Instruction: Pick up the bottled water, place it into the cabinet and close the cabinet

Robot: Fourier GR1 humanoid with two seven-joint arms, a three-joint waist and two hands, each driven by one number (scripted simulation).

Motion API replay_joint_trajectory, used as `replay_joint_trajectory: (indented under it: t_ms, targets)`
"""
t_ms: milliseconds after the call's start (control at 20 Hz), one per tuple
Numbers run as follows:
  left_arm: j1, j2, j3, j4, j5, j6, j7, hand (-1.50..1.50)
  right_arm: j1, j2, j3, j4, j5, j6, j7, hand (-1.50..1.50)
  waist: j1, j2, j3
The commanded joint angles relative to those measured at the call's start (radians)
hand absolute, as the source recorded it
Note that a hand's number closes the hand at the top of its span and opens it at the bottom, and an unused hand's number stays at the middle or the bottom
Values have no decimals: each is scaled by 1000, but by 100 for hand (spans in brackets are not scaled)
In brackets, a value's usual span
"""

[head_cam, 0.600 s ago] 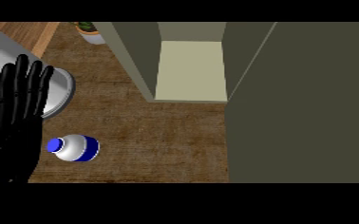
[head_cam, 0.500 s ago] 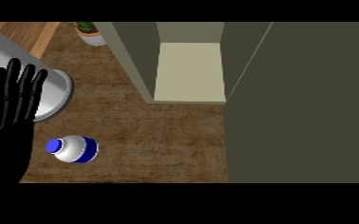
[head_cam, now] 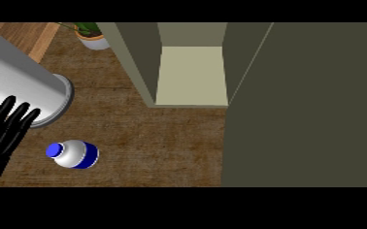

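The bottled water (head_cam: 72, 154), white with a blue cap and blue band, stands on the wooden counter at lower left, seen from above. My left hand (head_cam: 13, 126) shows at the left edge just above and left of the bottle, fingers straight and pointing up, apart from it. The cabinet (head_cam: 192, 77) stands open at top centre, its pale shelf bare. Its door (head_cam: 294, 106) swings out and fills the right side. My right hand is out of view.
A large grey metal cylinder (head_cam: 32, 89) stands at the left, touching my fingertips' area. A potted plant (head_cam: 91, 36) sits at the back left beside the cabinet's wall. Bare wooden counter (head_cam: 165, 145) runs between bottle and door.
My left hand has slid down and to the left, so less of it shows. The bottle and cabinet stay where they were.
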Motion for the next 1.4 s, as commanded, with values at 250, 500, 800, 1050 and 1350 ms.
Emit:
replay_joint_trajectory:
  t_ms: [250, 500, 800, 1050, 1350]
  targets:
    - [210, 78, 176, -45, 235, -192, 50, -150, 193, -9, 70, -304, -48, -6, 201, -150, -5, 0, 0]
    - [264, 86, 271, -40, 261, -241, 62, -150, 321, -29, 22, -344, -122, 66, 135, -150, -10, -1, 1]
    - [228, -22, 229, 15, 93, -257, 40, -150, 481, 28, 122, -343, -35, 110, 4, -150, -22, -1, 1]
    - [163, -71, 248, 112, -6, -249, -8, -150, 510, 14, 124, -356, -24, 126, -31, -150, -19, 0, 0]
    - [52, -91, 239, 297, -195, -258, -102, -150, 585, 10, 161, -383, 7, 133, -55, -150, -26, 1, 0]
